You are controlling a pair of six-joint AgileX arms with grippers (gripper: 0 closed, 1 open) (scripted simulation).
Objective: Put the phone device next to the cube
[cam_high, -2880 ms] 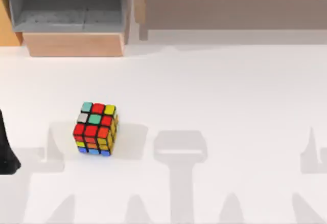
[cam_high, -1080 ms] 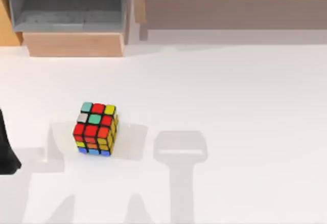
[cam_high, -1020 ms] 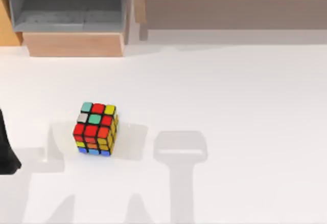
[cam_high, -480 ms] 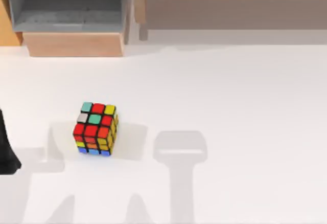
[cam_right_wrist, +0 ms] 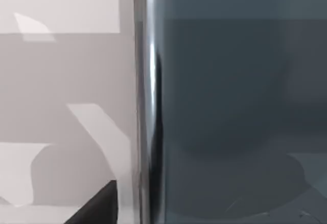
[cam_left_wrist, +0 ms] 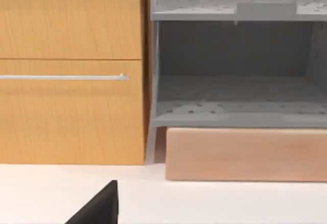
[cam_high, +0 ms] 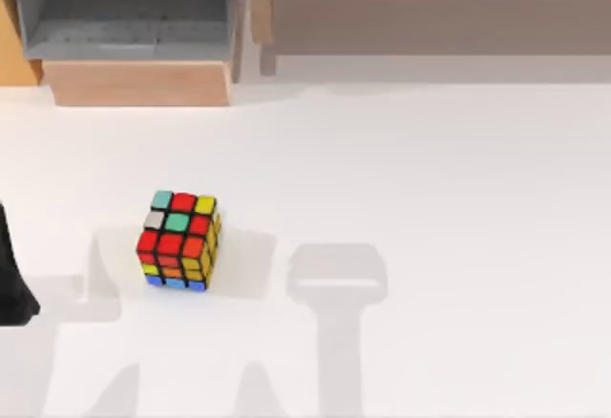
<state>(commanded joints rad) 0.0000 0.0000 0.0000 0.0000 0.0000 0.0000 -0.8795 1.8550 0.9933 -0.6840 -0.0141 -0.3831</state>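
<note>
White table (cam_high: 430,179) carries the cube (cam_high: 179,240) left of centre, standing alone. Behind it stand a grey shelf (cam_high: 124,12) and wooden cabinet (cam_left_wrist: 71,70). Phone (cam_right_wrist: 235,101) fills the right wrist view, close up. Whether either claw is open or closed cannot be told.

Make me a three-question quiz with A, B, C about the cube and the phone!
1. Where on the table is the cube?
A. left half
B. right half
C. inside the shelf

2. What colour is the phone device's rim?
A. gold
B. silvery
C. red

3. What is the cube doing?
A. resting on the table
B. hanging from a pincer
C. lying on the phone

Answers:
1. A, the top view shows it left of the middle.
2. B, the right wrist view shows a bright silvery strip along its edge.
3. A, it sits on the white surface with nothing gripping it.
</note>
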